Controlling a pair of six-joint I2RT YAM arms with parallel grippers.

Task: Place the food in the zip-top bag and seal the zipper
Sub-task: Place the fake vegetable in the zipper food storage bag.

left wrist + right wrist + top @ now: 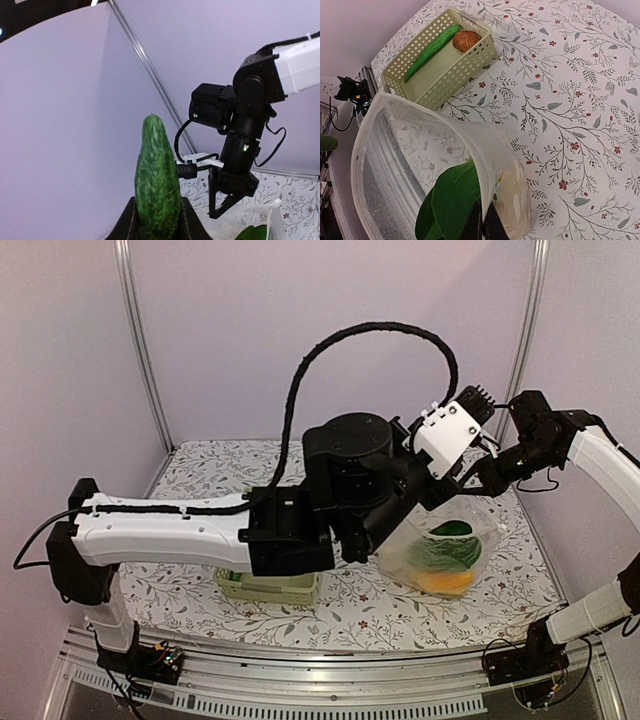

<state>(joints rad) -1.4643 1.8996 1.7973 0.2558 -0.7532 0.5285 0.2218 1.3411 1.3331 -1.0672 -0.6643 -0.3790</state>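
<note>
Two pieces of food lie in the pale green basket [455,70] by the near edge of the desk [580,100]: a long green pod [431,50] and a brown one [466,40]. We see the left gripper [157,222] pressed on a green cucumber [156,170], carried high with its tip up, likely so that it can drop into the zip-top bag [385,165] near the right edge. The right gripper [482,222] pinches the bag's rim and holds it up, so the mouth is wide; a green leaf [452,200] is already inside. Sealing is not yet possible.
</note>
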